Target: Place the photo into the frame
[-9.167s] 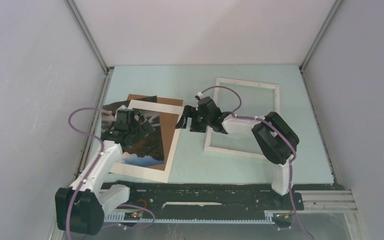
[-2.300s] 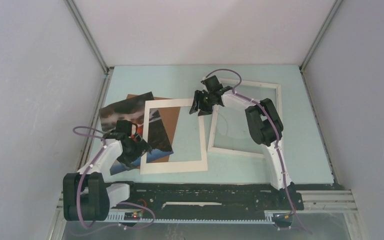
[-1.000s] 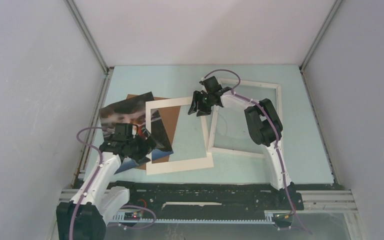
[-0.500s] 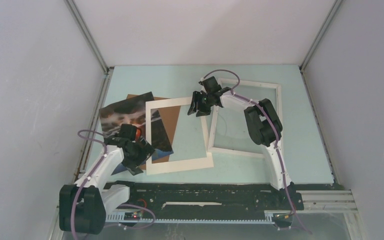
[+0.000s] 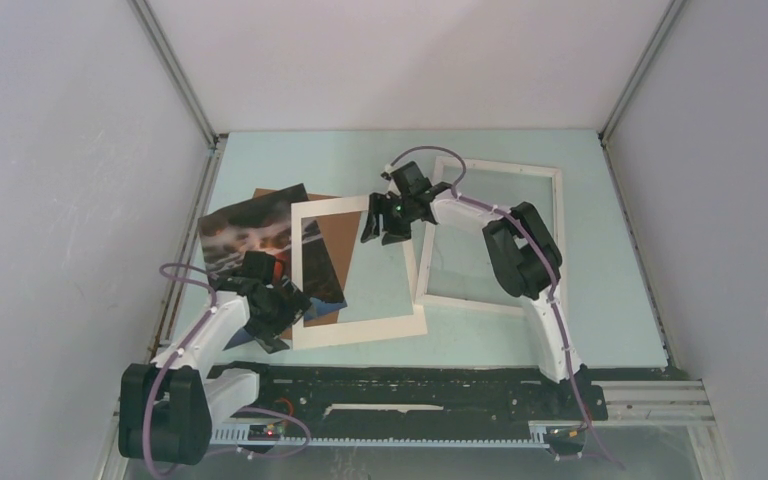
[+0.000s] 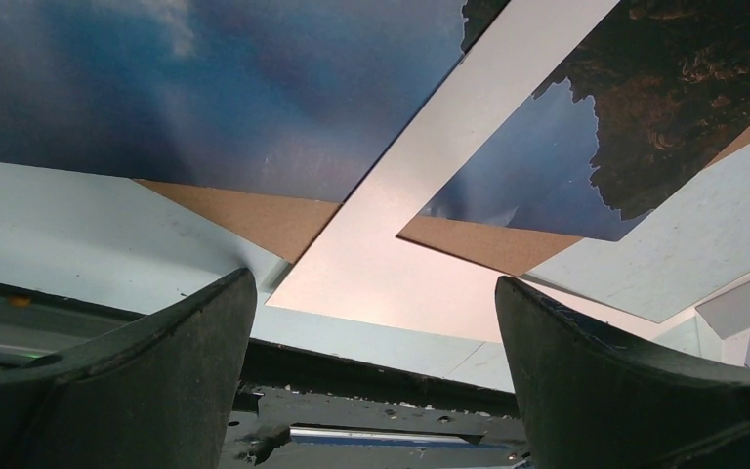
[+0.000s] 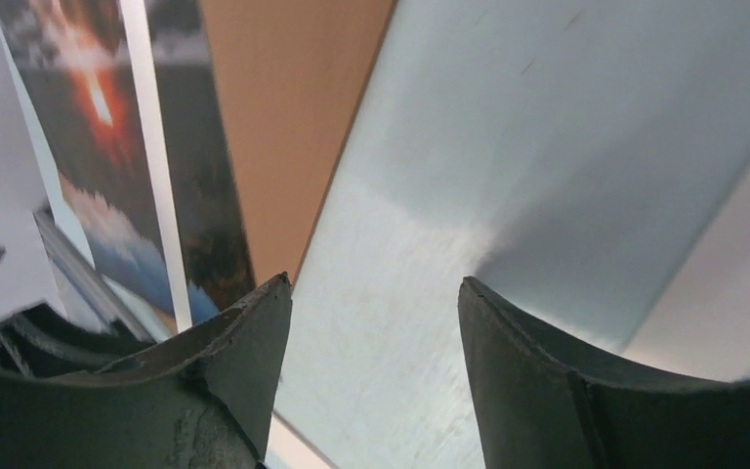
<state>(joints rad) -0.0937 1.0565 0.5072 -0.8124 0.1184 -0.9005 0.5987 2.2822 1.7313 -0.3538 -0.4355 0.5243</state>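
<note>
The photo lies at the left, dark sky with an orange sun, partly on a brown backing board. A loose white mat border lies over the photo's right part, with bare table showing through its opening. The white frame lies flat at the right, touching the mat's right side. My left gripper is wide open over the photo's near corner and the mat's near left corner, holding nothing. My right gripper hangs open over the mat's far right corner, with only table between its fingers.
The pale blue table is walled at the left, back and right. A black rail runs along its near edge by the arm bases. The brown board sticks out under the photo's near edge.
My right gripper has moved left and nearer, off the mat's far right corner, and its jaws have widened. The left gripper has drawn back. The mat has shifted right, and the photo has stayed about where it was.
</note>
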